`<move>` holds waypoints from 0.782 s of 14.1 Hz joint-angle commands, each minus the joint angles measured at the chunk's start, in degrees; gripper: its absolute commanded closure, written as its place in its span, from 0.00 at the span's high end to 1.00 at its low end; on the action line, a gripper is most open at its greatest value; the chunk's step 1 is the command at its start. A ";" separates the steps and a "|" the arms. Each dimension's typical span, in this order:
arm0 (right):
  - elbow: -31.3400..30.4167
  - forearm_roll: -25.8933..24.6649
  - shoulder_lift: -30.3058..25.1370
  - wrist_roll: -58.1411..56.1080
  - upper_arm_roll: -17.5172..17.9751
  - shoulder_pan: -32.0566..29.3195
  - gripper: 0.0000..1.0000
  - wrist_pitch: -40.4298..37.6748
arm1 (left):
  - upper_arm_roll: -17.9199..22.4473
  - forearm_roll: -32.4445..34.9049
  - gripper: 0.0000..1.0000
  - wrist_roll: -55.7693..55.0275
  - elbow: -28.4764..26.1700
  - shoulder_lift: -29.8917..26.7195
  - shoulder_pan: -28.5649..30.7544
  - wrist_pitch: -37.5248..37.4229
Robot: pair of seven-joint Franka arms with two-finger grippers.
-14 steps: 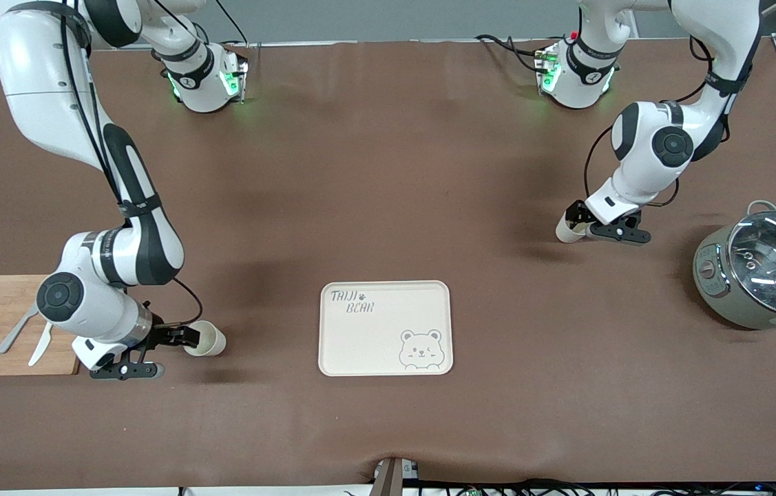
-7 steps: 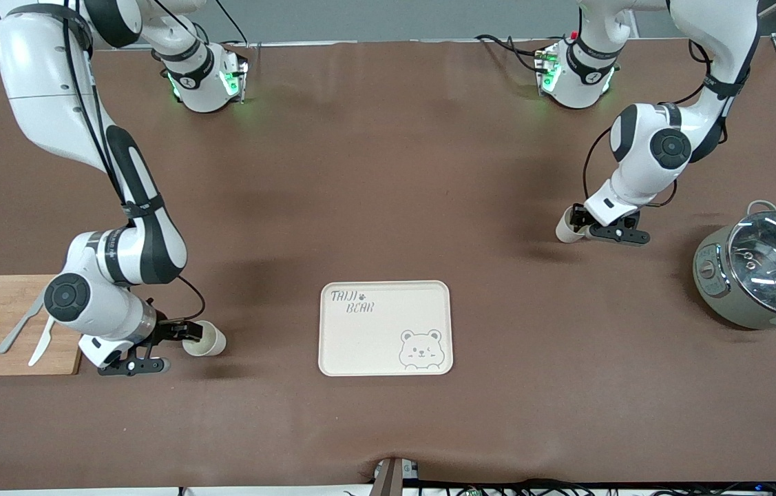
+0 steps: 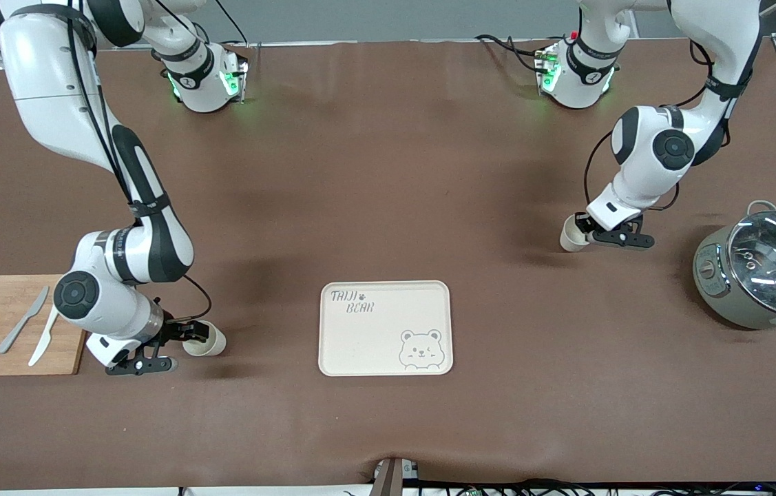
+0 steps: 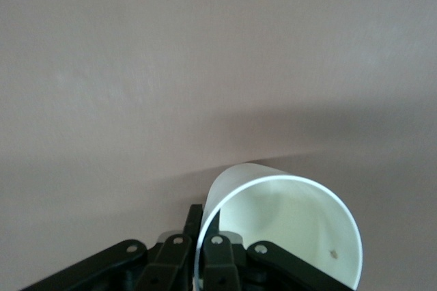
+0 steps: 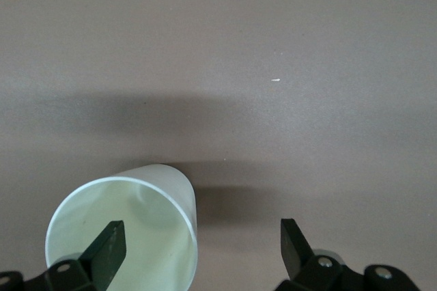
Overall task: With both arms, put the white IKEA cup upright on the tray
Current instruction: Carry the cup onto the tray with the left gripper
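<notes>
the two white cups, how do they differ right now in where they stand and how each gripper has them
The cup by the left gripper stands farther from the front camera than the tray; the cup by the right gripper stands level with the tray, near the cutting board.

The left gripper is shut on its cup's rim; the right gripper is open, one finger inside its cup.

Both stand upright on the table.

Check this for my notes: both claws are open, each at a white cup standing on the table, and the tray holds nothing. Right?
Not quite. The left claw is already shut on the rim of its cup, as the left wrist view shows. The right claw is open at the other cup, and the tray holds nothing.
</notes>
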 commanded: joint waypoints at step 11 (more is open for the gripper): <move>0.14 -0.22 0.93 0.31 -0.07 0.25 0.59 1.11 | -6.41 0.70 0.00 -35.66 58.32 20.43 -10.79 -40.72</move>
